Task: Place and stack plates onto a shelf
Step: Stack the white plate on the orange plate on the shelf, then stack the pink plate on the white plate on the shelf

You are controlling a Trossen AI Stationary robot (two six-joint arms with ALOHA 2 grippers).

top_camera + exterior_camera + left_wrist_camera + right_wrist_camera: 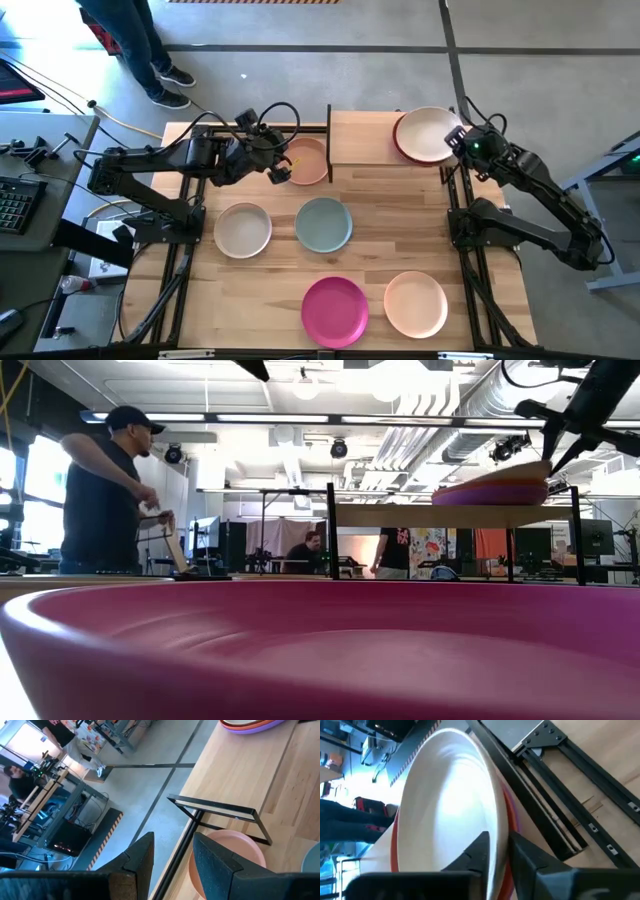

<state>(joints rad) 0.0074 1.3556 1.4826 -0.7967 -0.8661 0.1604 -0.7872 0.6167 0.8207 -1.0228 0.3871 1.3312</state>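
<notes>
The shelf (375, 138) stands at the table's far edge. On its right end is a stack of plates, purple (495, 494) and rust-orange (394, 845) below and a cream plate (426, 133) tilted on top. My right gripper (459, 140) is shut on that plate's right rim. A peach plate (308, 160) lies on the table by the shelf's left upright (220, 815). My left gripper (281, 166) hangs open over that plate's left rim; in the left wrist view (172, 855) one finger covers the rim (200, 870), and nothing is between the fingers. My right gripper pinches the cream plate's rim (501, 832) between its two fingers, one on the plate's inner face and one under the rim. The fingers slant down from the table's right side. The plate is tilted, its gripped side (540, 464) raised and its left side on the stack.
On the table lie a beige plate (243, 229), a grey-teal plate (323, 223), a magenta plate (335, 310) and a pale pink plate (415, 303). The shelf's left half is bare board. A person (105, 490) stands beyond the table's far left corner.
</notes>
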